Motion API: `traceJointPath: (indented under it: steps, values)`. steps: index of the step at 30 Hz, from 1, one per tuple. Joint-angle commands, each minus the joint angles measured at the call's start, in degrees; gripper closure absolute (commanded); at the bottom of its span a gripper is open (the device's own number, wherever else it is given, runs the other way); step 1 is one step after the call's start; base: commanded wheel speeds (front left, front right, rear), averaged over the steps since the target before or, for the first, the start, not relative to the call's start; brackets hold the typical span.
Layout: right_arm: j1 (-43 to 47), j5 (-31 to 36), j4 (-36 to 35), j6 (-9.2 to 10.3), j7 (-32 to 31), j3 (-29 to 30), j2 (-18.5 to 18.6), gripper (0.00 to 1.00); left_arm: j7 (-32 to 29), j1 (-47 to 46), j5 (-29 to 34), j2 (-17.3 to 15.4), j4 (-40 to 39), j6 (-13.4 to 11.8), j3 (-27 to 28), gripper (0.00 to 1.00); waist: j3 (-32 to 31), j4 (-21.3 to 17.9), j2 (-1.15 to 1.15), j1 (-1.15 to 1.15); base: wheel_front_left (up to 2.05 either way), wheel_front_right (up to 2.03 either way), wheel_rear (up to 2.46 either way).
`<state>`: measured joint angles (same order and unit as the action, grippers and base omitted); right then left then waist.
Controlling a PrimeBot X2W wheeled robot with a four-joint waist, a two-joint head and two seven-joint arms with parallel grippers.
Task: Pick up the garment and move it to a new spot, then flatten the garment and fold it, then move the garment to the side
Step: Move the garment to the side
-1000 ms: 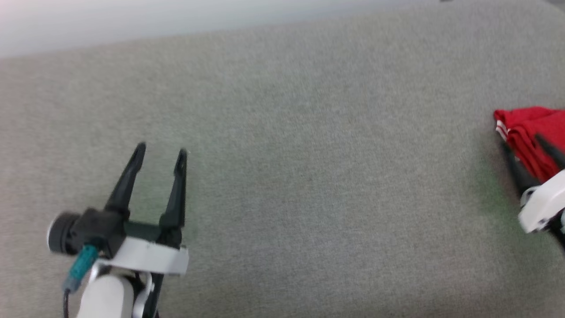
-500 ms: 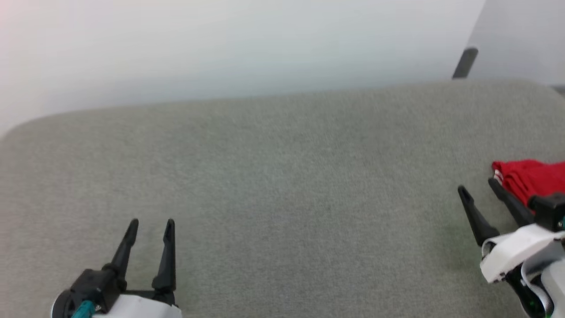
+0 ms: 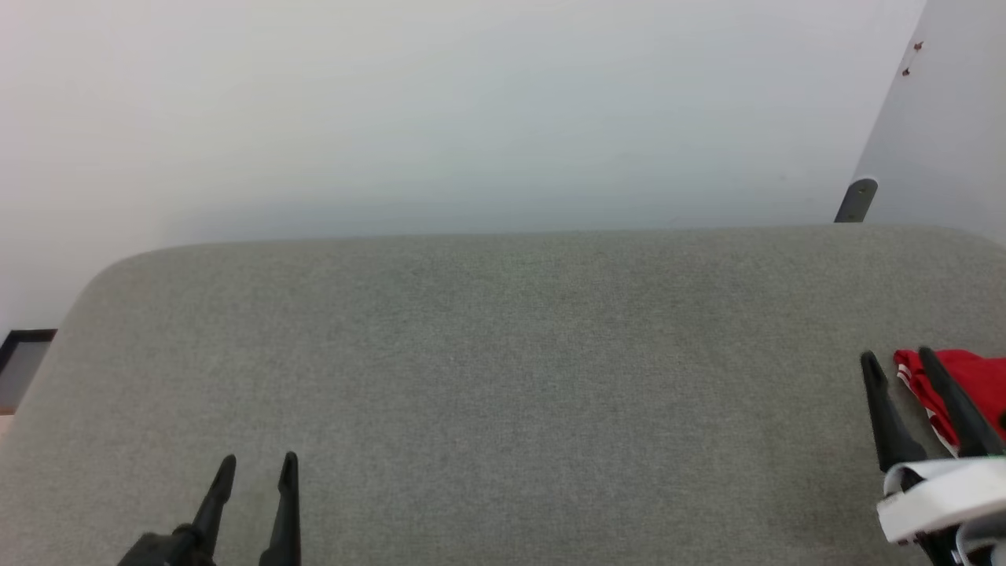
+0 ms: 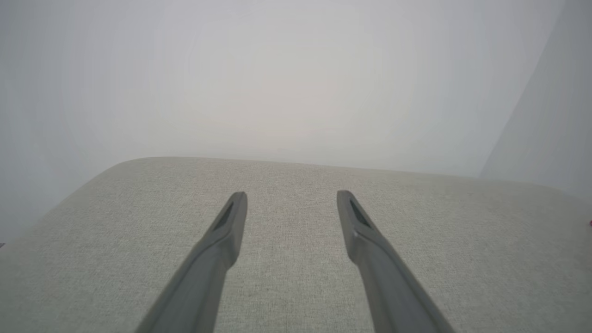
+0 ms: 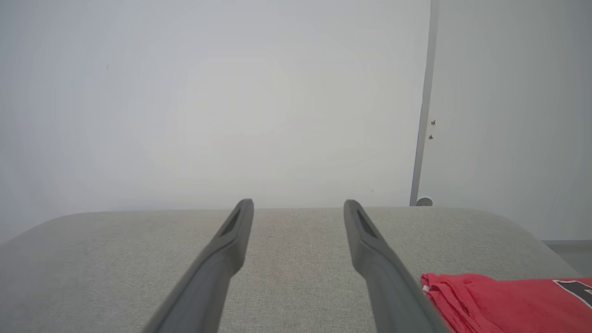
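The garment (image 3: 974,385) is a folded red jersey with white striped trim, lying at the right edge of the grey padded surface (image 3: 503,377). The right wrist view shows the garment (image 5: 504,303) at lower right, with part of a black number at its far end. My right gripper (image 3: 896,358) stands open just left of it, one finger crossing its red edge, nothing between the fingers. At the lower left my left gripper (image 3: 258,460) is open and holds nothing, far from the garment. Each wrist view shows its own gripper spread over bare fabric: left gripper (image 4: 291,196), right gripper (image 5: 298,204).
A pale wall (image 3: 471,118) rises behind the surface's rounded far edge. A grey post (image 3: 857,200) stands at the back right beside a wall panel. A dark frame (image 3: 20,354) shows past the left edge.
The head view has tilted up, so the wall takes the upper half. Against the garment, the right gripper has drawn back to its left side. Both grippers stay open.
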<state>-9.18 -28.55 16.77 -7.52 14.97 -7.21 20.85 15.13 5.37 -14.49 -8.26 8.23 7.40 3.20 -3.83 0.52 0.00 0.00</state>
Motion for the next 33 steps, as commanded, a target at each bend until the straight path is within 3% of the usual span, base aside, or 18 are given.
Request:
traceJointPath:
  steps: [1, 14, 33]
  values:
    - [0.99, 0.04, -0.37, 0.07, 0.25, 0.73, -0.4, 0.0, -0.03, 0.61, 0.34, -0.05, -0.23, 0.1, 0.07, 0.0, -0.32, 0.3, 0.0, 0.0, 0.0, 0.0, 0.0]
    - [10.66, 2.63, -8.44, 0.07, 0.26, 9.36, -4.45, 0.0, -0.03, 4.94, 1.57, 1.76, -4.63, 0.11, 1.27, 0.0, 0.54, 0.68, 0.0, 0.0, 0.0, 0.0, 0.0]
    - [12.39, 3.17, -12.38, 0.07, -2.09, 10.82, -6.73, 0.0, -0.03, 4.67, 2.8, 2.47, -5.24, 0.11, 1.9, 0.0, 0.82, 0.18, 0.0, 0.0, 0.0, 0.0, 0.0]
